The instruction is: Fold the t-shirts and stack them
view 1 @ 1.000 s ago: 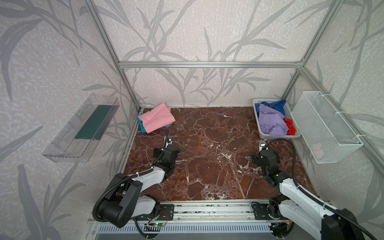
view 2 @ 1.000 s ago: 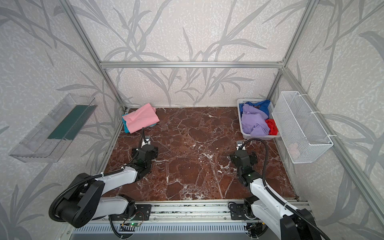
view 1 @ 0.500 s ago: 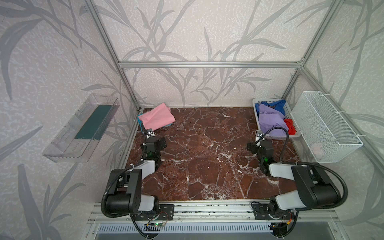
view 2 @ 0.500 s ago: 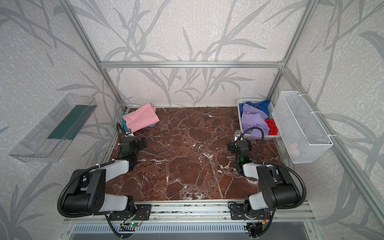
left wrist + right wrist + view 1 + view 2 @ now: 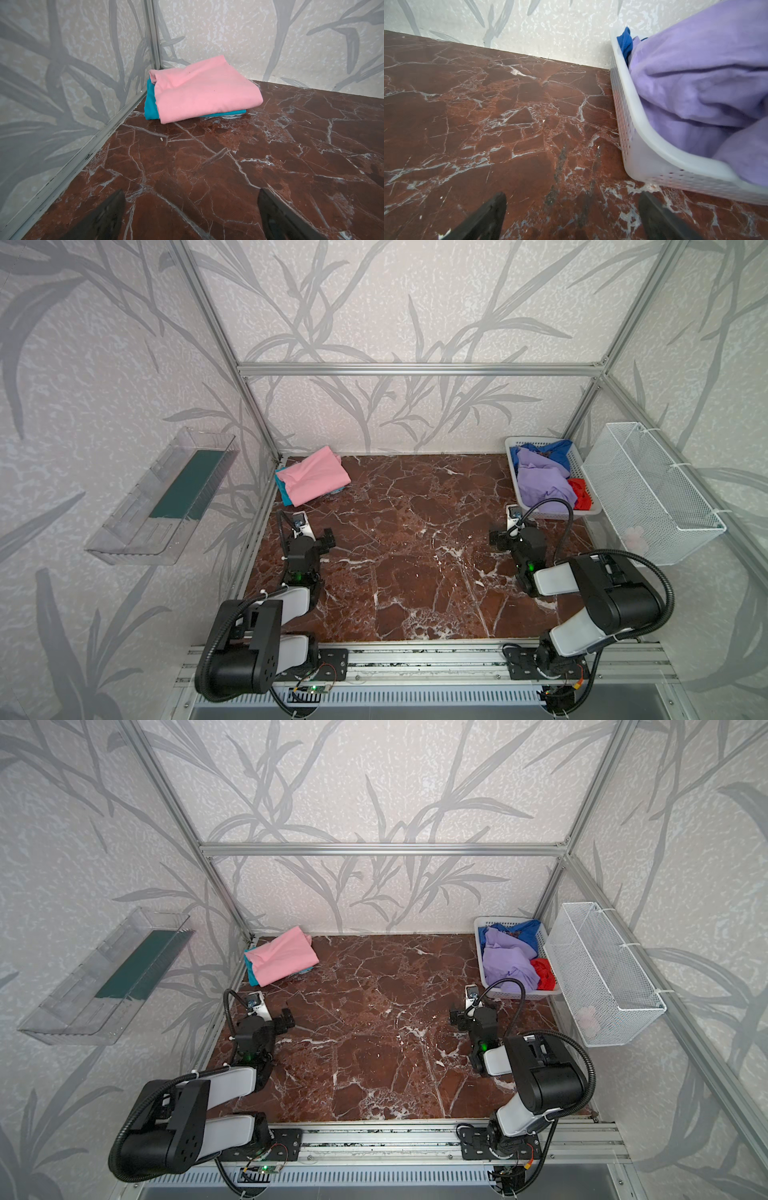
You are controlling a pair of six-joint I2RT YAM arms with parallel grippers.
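Low in the wrist views, the left gripper [image 5: 192,193] and the right gripper [image 5: 572,194] are wide open over the table [image 5: 415,572], holding nothing. Farther back, middle left in both top views, the folded pink shirt [image 5: 203,91] lies on the teal shirt [image 5: 150,104]. Middle right, the purple shirt [image 5: 695,83], blue shirt [image 5: 559,448] and red shirt [image 5: 579,491] lie bunched in the white basket [image 5: 643,158].

Lavender t-shirt [image 5: 699,87] heaped in white basket [image 5: 643,149]; hand [image 5: 571,216] spread, empty.
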